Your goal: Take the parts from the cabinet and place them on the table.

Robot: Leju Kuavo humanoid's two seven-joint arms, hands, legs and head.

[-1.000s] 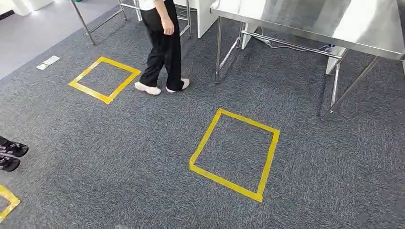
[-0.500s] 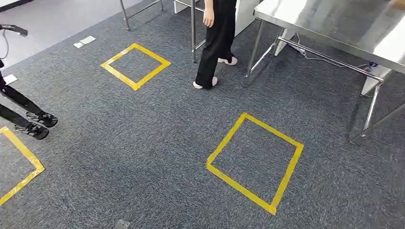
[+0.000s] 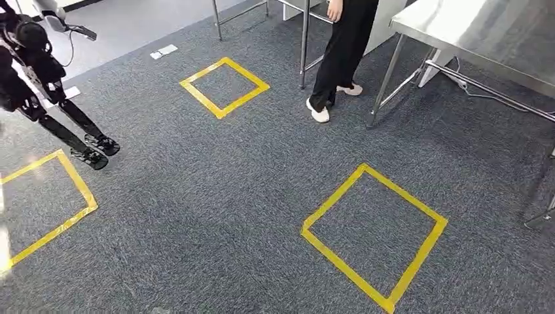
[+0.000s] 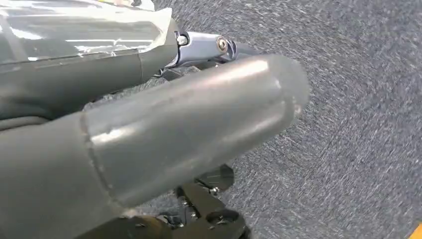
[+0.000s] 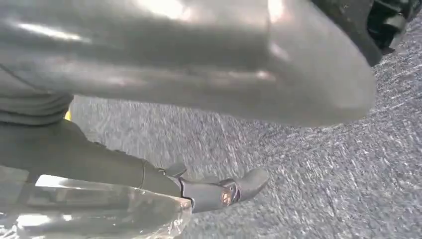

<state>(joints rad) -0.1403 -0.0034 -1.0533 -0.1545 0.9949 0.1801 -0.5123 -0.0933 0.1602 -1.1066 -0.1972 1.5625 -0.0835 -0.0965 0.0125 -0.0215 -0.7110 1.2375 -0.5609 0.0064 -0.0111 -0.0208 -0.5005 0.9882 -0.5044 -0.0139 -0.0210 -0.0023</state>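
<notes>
No parts and no cabinet are in view. The steel table (image 3: 471, 33) stands at the far right, its top bare where it shows. In the left wrist view my left hand (image 4: 164, 129) hangs over grey carpet, its thick thumb apart from the fingers (image 4: 239, 49), with carpet showing between them. My right hand (image 5: 174, 64) hangs the same way, with its fingers (image 5: 224, 191) stretched out and nothing between them and the thumb. A glossy clear film lies along the fingers of both hands.
A person (image 3: 343, 59) in black trousers stands by the table's leg. Another dark legged robot (image 3: 39, 72) stands at far left. Yellow tape squares mark the carpet: one ahead at right (image 3: 334, 196), one farther off (image 3: 222, 114), one at left (image 3: 77, 180).
The whole picture has shifted to the right, so my view has turned left. The person has stepped closer to the table. More of the other robot has come into view at left.
</notes>
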